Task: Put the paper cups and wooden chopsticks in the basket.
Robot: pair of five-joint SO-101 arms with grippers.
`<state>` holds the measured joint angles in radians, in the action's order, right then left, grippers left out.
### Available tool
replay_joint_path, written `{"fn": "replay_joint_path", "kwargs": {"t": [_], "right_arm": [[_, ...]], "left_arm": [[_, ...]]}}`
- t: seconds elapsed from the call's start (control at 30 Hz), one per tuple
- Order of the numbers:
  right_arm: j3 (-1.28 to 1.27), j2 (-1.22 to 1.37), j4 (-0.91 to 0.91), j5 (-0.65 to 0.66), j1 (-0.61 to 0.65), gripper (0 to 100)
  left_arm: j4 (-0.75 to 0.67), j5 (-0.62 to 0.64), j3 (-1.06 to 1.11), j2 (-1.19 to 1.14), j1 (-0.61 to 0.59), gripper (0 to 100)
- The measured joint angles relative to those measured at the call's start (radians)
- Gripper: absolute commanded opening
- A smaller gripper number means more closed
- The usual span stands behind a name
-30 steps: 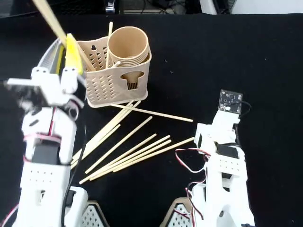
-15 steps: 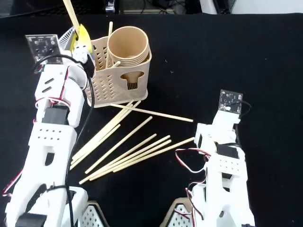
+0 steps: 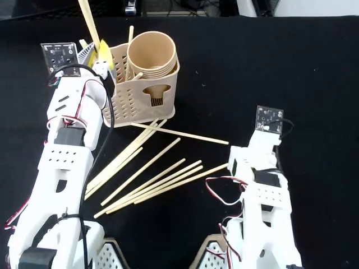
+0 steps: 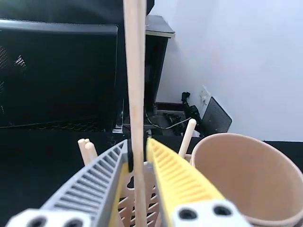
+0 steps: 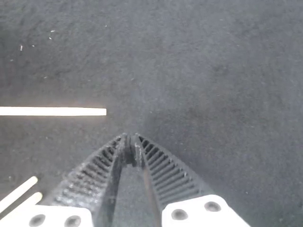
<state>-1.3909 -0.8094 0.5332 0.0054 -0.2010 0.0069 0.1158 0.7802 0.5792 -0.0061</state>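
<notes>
Black tabletop (image 3: 280, 67), left claw (image 4: 137, 143) clamped on chopstick (image 4: 135, 71) at basket (image 3: 134, 98) rim, right claw (image 5: 129, 142) pressed together, empty

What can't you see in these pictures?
- Upper end of the wooden chopstick held by the left gripper: cut off by the top edge, high and left wrist views.
- Its lower end: cut off by the bottom edge, left wrist view.
- Number of stacked tan paper cups: rims too close, beige slotted plastic basket hides their sides, high view.
- Three pale loose chopsticks: cut by an edge, right wrist view.
</notes>
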Motion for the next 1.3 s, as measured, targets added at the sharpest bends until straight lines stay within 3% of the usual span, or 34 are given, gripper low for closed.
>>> {"fn": "replay_joint_path", "kwargs": {"t": [0.3, 0.5, 0.7, 0.83, 1.0, 1.13, 1.3], "right_arm": [[0.000, 0.000, 0.000, 0.000, 0.000, 1.5], [0.000, 0.000, -0.018, 0.000, 0.000, 1.5], [0.000, 0.000, -0.018, 0.000, -0.002, 1.5], [0.000, 0.000, -0.018, 0.000, -0.002, 1.5], [-0.009, 0.000, -0.018, 0.000, -0.002, 1.5], [-0.014, 0.000, -0.018, 0.000, 0.000, 1.5], [-0.014, 0.000, -0.018, 0.000, -0.002, 1.5]], "left_arm": [[0.012, 0.000, 0.002, 0.005, -0.006, 12], [0.196, 0.000, 0.002, 0.173, -0.006, 12], [0.542, -0.003, -0.005, 0.414, -0.006, 12], [0.864, -0.138, -0.031, 0.497, 0.040, 12], [1.203, -0.348, 0.012, 0.509, 0.199, 12], [1.234, -0.454, 0.181, 0.512, 0.322, 13], [1.077, -0.486, 0.427, 0.512, 0.414, 21]]}}
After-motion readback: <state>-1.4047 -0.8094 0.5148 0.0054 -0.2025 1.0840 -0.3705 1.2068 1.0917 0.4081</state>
